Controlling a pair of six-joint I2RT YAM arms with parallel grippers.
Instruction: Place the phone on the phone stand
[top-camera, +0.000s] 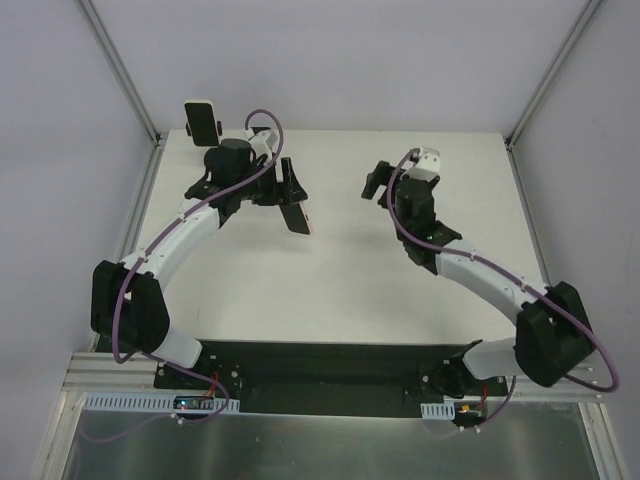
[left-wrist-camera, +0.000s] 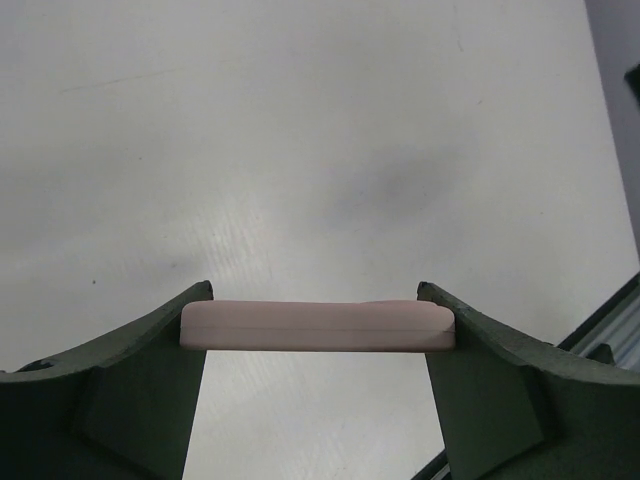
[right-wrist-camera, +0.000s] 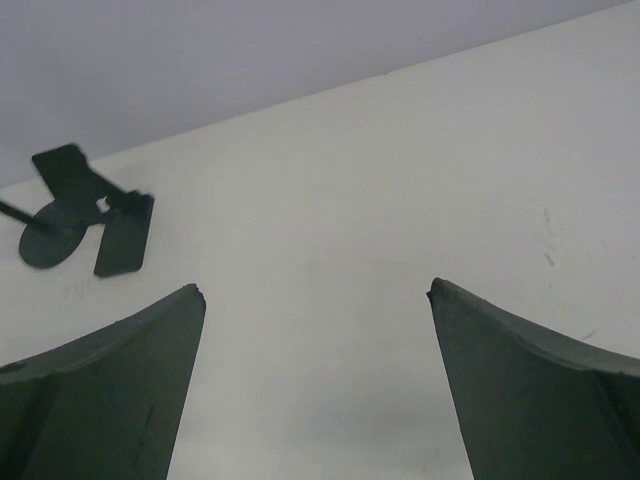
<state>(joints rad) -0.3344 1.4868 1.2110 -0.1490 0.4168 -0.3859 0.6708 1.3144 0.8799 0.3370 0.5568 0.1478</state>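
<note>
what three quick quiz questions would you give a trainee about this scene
1. True or false: the phone rests on the phone stand.
2. Fill in: the jaws of the right gripper stand ____, with nothing between them.
3. What holds the phone? A the left gripper; B the right gripper; C nothing.

Key: 1 false; 2 open; 3 A

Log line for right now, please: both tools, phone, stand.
left tool: shut on phone | right tool: open, empty | phone stand: empty | phone: not yet on stand
</note>
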